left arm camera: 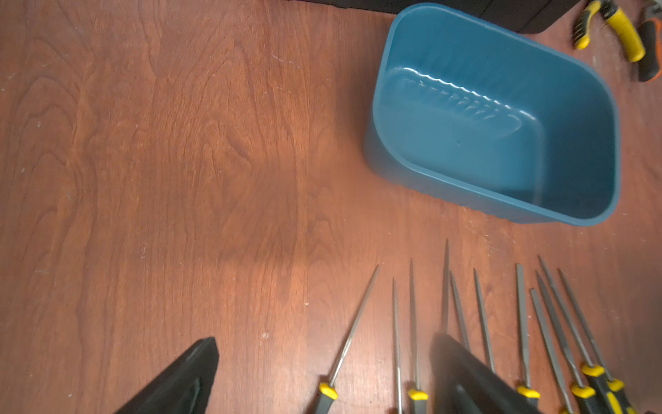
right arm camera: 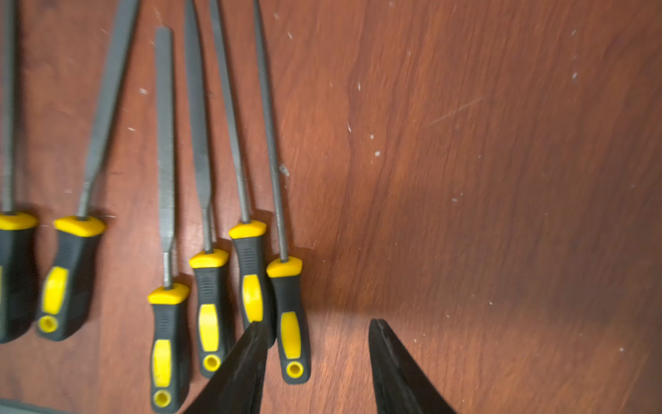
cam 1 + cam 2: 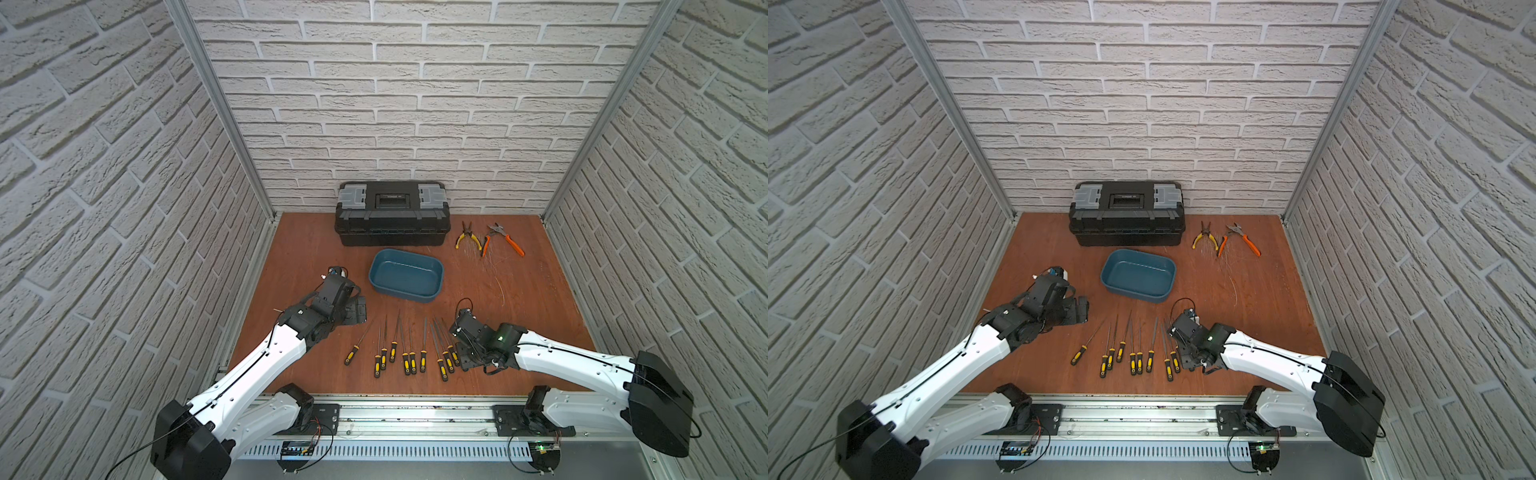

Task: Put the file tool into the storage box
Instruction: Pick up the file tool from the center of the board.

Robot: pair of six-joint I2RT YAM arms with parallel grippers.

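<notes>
In both top views the row of files (image 3: 405,353) lies on the wooden table (image 3: 540,311) near my side. Their slim grey shafts point away, and their black handles with yellow collars and insets point toward me. Past their tips sits the storage box (image 3: 405,275), a shallow teal tub with rounded corners and no lid, showing only its own floor. Behind it, against the wall, stands the black toolbox (image 3: 392,214). Its lid is down under grey latches, so its contents are hidden. My left gripper (image 3: 358,308) hangs near the row's left end. My right gripper (image 3: 463,359) is down at the right end, but the wrist covers its fingers from above.

In the left wrist view my left fingers (image 1: 200,369) stand wide apart and hold nothing. File shafts lie on the table between and beyond them. The storage box (image 1: 494,118) holds just its ribbed blue floor.

The right wrist view is a little blurred. The file tool (image 2: 291,322) is the end one of the row, lying flat, with a thin round shaft and a hole at the handle's butt. My right fingers (image 2: 250,358) are partly apart and straddle its handle. One tip is just beside it, probably not touching, and nothing is gripped.
</notes>
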